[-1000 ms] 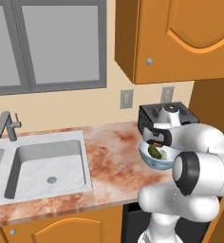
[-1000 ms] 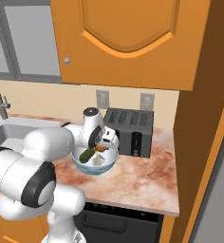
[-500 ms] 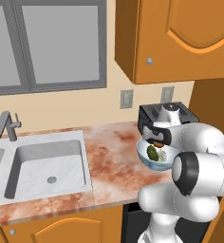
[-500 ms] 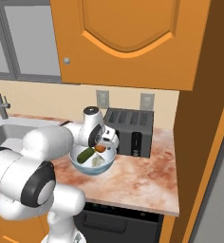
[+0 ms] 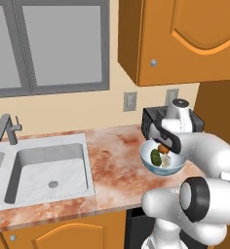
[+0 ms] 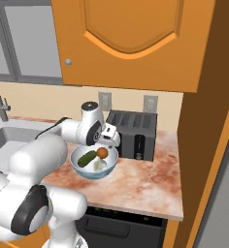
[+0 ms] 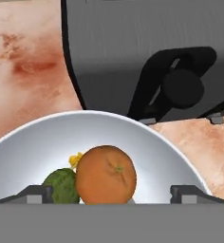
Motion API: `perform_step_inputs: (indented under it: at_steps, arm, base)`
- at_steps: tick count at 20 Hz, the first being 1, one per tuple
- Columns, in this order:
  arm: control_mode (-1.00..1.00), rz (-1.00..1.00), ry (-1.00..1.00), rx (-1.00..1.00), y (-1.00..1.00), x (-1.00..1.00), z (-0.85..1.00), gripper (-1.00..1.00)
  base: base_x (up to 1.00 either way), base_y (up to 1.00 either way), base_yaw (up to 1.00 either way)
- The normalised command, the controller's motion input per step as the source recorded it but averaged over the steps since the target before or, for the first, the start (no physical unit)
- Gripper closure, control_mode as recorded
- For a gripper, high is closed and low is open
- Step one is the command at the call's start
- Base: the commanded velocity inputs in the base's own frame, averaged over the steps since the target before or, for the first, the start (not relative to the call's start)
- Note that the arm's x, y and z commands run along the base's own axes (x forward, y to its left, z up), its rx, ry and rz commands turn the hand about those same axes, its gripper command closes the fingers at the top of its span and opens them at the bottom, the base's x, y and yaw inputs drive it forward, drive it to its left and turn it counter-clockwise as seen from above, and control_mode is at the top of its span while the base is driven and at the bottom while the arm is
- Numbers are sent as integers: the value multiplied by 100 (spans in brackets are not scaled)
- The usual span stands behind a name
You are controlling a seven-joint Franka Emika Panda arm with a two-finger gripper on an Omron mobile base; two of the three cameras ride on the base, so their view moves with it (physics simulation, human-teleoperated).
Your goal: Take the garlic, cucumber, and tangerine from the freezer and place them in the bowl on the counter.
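You see the jaws spread wide above the round, deep, white-lined bowl (image 7: 33, 142), holding nothing; each dark fingertip (image 7: 38, 193) stands clear to one side of the fruit. Between the jaws, inside the bowl, lies the smooth round orange tangerine (image 7: 106, 174). The bumpy dark green cucumber (image 7: 62, 186) touches it on one side. The off-white garlic bulb (image 6: 99, 165) rests beside both. The bowl sits on the pinkish-brown marbled stone table (image 6: 145, 186). Beyond the jaws stands a matte dark grey toaster (image 6: 133, 131).
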Motion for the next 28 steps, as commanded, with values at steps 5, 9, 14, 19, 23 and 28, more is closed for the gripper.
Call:
perform_step_inputs:
  at_steps: [5,9,14,19,23,28]
  arm:
    - [-100,0,0,-2,30,-33,59,-100]
    - [-100,0,0,-2,24,-51,43,-100]
    - [-100,0,0,0,2,-80,25,-100]
    - [-100,0,-1,0,0,-82,34,-100]
    - [-100,0,-3,0,1,-78,32,-100]
    - [-100,1,-8,0,11,-79,31,-100]
  base:
    - [0,0,0]
    - [0,0,0]
    - [0,0,0]
    - [0,0,0]
    - [0,0,0]
    - [0,0,0]
